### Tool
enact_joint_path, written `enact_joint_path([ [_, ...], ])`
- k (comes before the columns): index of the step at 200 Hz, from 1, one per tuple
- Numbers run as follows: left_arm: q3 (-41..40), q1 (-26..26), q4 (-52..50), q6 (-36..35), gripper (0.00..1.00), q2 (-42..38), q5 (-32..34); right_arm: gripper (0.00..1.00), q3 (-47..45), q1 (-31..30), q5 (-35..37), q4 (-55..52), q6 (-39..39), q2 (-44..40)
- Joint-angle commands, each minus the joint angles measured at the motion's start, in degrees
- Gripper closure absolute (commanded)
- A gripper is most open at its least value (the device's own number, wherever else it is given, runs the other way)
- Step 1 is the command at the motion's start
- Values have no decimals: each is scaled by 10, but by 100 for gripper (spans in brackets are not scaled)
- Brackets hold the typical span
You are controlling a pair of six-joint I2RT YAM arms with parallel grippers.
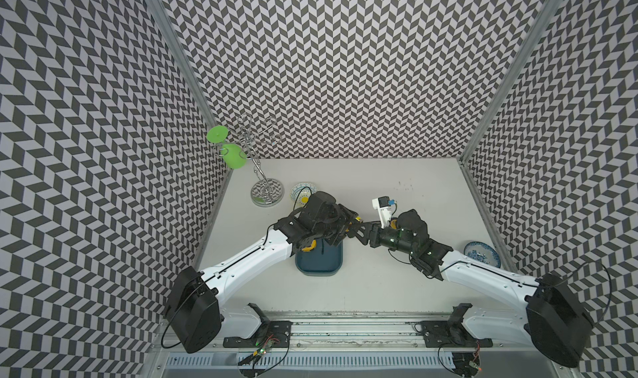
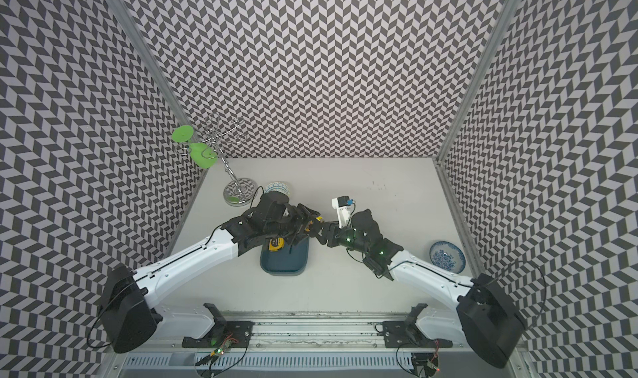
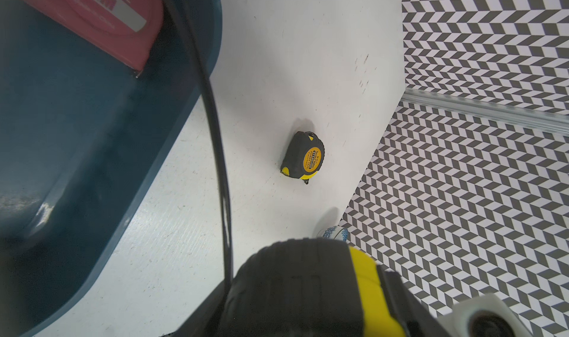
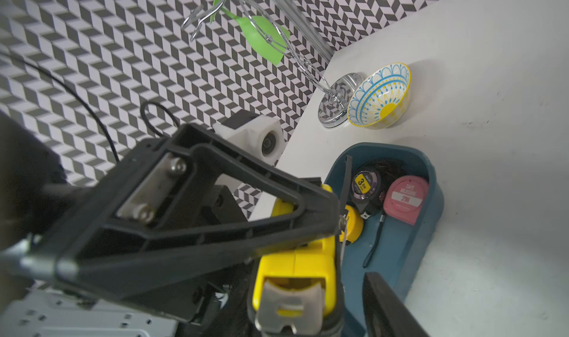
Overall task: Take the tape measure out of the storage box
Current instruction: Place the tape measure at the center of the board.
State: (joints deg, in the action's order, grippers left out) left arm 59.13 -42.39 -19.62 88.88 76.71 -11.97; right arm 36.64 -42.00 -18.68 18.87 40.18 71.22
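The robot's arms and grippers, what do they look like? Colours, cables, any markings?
Both the left arm and right arm have white shells, black joints and bulky black base housings, with thin black cables looping alongside. Green lights glow on the right arm's wrist. A white camera mount tops that wrist. The left gripper and right gripper are black, with open triangular-frame fingers.

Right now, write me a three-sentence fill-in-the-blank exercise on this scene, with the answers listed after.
1. The tape measure marked 2M in the storage box is ____ in colour.
2. The black-and-yellow tape measure on the table lies ____ the storage box, not inside it.
3. The plastic pieces hung on the chrome stand are ____.

Missing words: pink; outside; green.
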Motion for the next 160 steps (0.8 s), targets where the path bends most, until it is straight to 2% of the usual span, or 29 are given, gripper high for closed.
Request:
enact_joint_path([
  [1, -3, -3, 39, 5, 100, -19, -11, 57, 15, -4, 6, 35, -1, 6],
  [16, -6, -3, 46, 5, 100, -21, -13, 65, 15, -4, 8, 33, 0, 7],
  [20, -7, -3, 48, 5, 97, -20, -14, 68, 14, -3, 9, 33, 1, 5],
  [24, -7, -4, 49, 4, 90, -21, -15, 70, 14, -4, 9, 32, 1, 5],
  [33, -7, -3, 53, 1, 63, -20, -15, 73, 13, -4, 10, 32, 3, 4],
  [41, -6, -4, 52, -3, 45, -20, -15, 76, 12, -4, 11, 31, 5, 3],
  [56, -4, -2, 51, -18, 18, -19, -14, 82, 9, -4, 17, 27, 10, 0],
  [68, 2, 1, 40, -38, 1, -20, -12, 86, 6, -4, 22, 26, 14, -4],
  [123, 57, 17, -90, -198, 0, -11, 57, 87, -34, 13, 27, -7, 49, -46],
  [160, 53, 30, -128, -273, 0, -18, 75, 87, -103, 81, -8, -7, 93, -93],
])
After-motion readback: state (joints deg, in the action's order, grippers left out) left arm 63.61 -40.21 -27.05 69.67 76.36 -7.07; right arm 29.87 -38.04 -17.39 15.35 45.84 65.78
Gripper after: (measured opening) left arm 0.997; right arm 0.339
